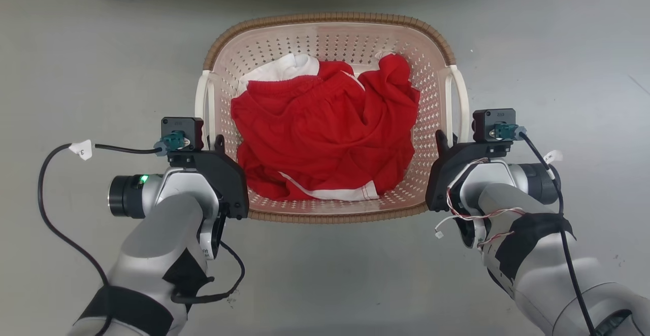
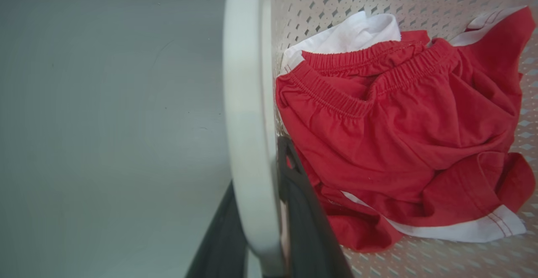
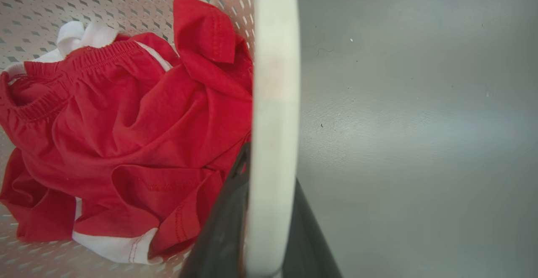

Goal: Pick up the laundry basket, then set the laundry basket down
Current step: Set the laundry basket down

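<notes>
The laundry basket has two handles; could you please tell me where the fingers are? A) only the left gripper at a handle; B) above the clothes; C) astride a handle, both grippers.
C: the left gripper and right gripper each straddle a white handle of the laundry basket.

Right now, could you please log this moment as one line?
phase: set down | left hand: shut on left handle | right hand: shut on right handle | laundry basket: holds red clothes | lifted: cannot tell

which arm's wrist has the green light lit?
The left arm: a green light glows on its wrist, beside the laundry basket. The right arm has loose red-and-white wires there instead.
</notes>
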Robot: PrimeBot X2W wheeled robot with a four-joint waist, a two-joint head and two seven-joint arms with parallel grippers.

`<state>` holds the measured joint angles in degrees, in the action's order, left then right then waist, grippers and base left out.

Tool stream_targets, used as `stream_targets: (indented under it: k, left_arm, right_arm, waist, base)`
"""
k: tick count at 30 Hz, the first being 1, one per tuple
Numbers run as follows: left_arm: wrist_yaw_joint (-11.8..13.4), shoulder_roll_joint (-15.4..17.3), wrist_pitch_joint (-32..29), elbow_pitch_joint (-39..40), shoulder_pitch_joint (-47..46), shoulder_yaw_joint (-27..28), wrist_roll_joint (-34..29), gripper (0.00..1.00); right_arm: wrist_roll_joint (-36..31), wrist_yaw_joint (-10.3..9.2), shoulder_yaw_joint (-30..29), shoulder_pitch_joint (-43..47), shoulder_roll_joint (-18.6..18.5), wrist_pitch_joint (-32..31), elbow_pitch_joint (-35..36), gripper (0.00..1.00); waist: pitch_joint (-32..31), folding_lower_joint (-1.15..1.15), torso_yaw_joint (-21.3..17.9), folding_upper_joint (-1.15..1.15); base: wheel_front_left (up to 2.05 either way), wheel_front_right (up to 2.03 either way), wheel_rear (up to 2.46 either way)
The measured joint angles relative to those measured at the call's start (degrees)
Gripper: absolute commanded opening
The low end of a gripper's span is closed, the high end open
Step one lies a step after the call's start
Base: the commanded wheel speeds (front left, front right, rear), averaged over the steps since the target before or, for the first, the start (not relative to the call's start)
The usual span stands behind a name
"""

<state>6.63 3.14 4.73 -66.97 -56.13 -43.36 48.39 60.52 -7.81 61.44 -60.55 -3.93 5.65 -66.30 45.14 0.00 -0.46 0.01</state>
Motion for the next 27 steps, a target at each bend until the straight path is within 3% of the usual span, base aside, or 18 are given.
stream_targets:
  k: [27]
  left_arm:
    - [-0.1, -0.1, 3.1, -2.5, -5.8, 0.2, -1.4, 0.0]
  right_arm:
    - [-0.5, 0.0, 0.9, -4.9, 0.0, 2.8, -0.4, 0.0]
  waist:
    - [6.6, -0.01, -0.5, 0.0]
  base:
    - [0.0, 0.0, 0.0]
